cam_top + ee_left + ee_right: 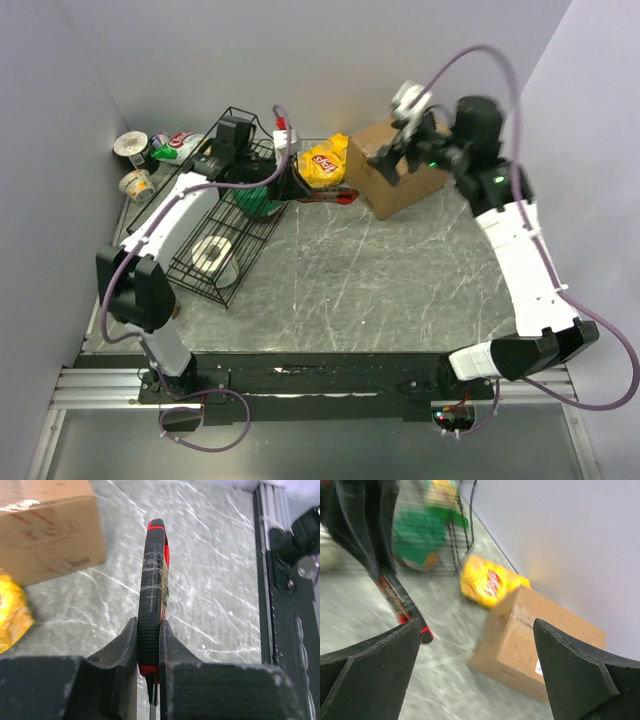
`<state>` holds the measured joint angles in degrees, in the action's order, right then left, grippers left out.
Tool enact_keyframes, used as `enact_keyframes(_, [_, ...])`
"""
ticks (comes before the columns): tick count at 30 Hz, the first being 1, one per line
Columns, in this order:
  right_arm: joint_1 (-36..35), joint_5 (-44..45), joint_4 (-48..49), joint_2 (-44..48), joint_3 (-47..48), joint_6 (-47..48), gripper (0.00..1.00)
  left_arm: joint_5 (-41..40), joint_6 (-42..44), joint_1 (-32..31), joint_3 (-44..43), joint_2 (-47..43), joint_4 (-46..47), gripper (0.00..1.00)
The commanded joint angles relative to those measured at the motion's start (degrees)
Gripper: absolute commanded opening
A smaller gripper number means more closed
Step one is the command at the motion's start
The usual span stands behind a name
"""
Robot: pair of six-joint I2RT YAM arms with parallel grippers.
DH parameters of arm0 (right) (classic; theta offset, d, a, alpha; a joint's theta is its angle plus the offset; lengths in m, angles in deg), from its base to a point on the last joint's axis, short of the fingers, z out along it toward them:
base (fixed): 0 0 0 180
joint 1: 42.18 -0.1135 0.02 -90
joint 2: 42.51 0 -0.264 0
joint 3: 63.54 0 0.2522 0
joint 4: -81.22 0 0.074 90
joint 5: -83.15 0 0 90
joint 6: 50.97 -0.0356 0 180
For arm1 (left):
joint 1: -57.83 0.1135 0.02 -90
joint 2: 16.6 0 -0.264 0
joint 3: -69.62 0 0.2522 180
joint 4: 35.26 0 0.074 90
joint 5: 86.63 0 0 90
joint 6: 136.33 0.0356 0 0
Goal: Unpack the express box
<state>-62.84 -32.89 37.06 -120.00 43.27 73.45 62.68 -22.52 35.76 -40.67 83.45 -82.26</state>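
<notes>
— How many boxes are counted?
— One express box [398, 168], and one black wire basket [245, 236].
— And tools?
— One red-and-black box cutter [153, 580] is counted.
— What is tallied among the packets?
— One yellow Lay's chip bag [325, 163], one green-and-red packet [175, 146] and one green pack [258, 197] are tallied.
— Anything else?
— Two small round cups [131, 145] [137, 184] and one white roll [211, 252] are counted. Two robot arms [170, 220] [520, 250] are seen.
</notes>
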Motion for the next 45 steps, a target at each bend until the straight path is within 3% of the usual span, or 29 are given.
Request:
enact_keyframes(1, [7.47,-28.69,-19.27,-4.94,11.97,-17.16,0.98,2.57,-10.69,1.32,6.41,-9.59,25.33,0.01])
enact_keyframes(4, [10.11,-34.67,-15.58,-6.43,11.36,-20.17,0.93,4.14,-27.78,2.02,11.34,-12.42,43.52,0.01])
enact_keyframes(6, [10.91,-40.03,-11.04,-6.79,9.09,-22.19,0.88,4.32,-33.8,2.03,12.59,-12.77,51.31,0.01])
enact_keyframes(12, [11.09,-49.44,8.65,-7.41,2.92,-43.0,0.88,7.13,-60.25,2.03,10.75,-8.3,72.15,0.01])
enact_keyframes(16, [11.0,-50.16,24.11,-7.76,2.92,-56.36,0.88,7.58,-61.69,1.32,8.64,-6.97,72.43,0.01])
enact_keyframes(31, [7.84,-45.68,21.69,-8.02,5.64,-52.96,0.82,5.82,-65.03,-0.08,8.2,-4.25,77.26,0.01])
enact_keyframes(45, [6.43,-43.83,21.87,-9.87,8.54,-52.26,0.68,5.38,-65.74,-0.52,7.59,-2.32,78.67,0.01])
